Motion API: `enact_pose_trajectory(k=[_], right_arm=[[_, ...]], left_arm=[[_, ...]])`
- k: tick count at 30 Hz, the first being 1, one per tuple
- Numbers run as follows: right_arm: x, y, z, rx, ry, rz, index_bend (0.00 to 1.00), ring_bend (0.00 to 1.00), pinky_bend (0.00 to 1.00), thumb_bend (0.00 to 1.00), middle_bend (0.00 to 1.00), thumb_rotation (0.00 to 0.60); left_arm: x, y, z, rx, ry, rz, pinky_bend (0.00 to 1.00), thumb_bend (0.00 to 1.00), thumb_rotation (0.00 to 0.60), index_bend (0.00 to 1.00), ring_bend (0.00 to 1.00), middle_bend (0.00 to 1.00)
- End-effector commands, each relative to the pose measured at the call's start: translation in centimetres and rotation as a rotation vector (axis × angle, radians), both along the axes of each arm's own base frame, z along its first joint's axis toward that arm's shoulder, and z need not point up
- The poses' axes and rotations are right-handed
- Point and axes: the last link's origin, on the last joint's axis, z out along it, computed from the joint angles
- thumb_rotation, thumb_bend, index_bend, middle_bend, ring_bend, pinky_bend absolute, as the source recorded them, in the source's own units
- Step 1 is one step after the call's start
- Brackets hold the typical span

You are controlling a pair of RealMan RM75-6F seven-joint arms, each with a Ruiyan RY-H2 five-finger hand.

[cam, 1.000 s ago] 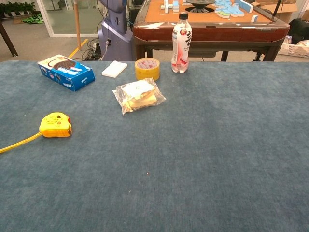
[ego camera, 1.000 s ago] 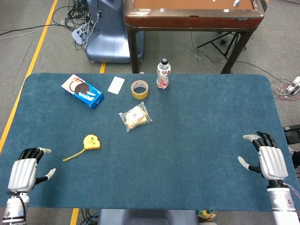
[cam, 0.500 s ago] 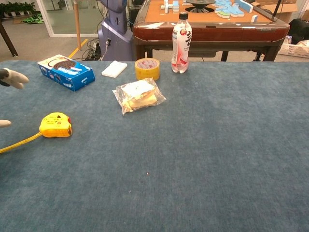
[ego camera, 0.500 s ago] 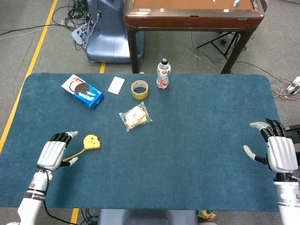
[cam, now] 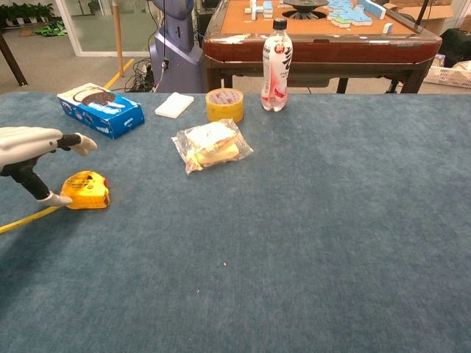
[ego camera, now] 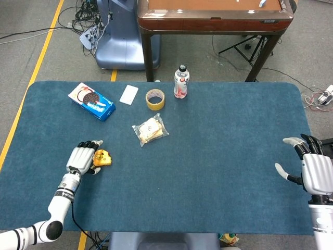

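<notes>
Head view shows my left hand point(ego camera: 83, 157), fingers spread, just beside the small yellow plastic tape measure point(ego camera: 102, 157) at the near left of the blue felt table point(ego camera: 218, 156). It looks light, rigid, slightly slick; I'd grip the case sides. A second ago that hand sat by the near edge. My right hand point(ego camera: 314, 169) hovers spread, near right.
</notes>
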Motion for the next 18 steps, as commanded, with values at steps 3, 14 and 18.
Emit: enact_pose_trajectory(k=[3,14,18], right_arm=[[-0.1,0.1,0.0,0.002,0.0,-0.004,0.29,0.13,0.09,0.31,0.28,0.6],[-0.5,0.4,0.1,0.003,-0.005,-0.021,0.29,0.13,0.09,0.31,0.28,0.6],[-0.6,0.4,0.1,0.003,-0.006,-0.025,0.29,0.13,0.09,0.31,0.28,0.6]], left_arm=[[0.1,0.7,-1.3,-0.022,0.045,0.013,0.12,0.18,0.6,0.11,0.11,0.14],[-0.3,1.3,-1.9,-0.008,0.101,0.029,0.12,0.18,0.6,0.22,0.14,0.17],[-0.3,1.5,-2.1,0.002,0.088,0.039,0.12,0.18,0.6,0.26,0.16,0.2]])
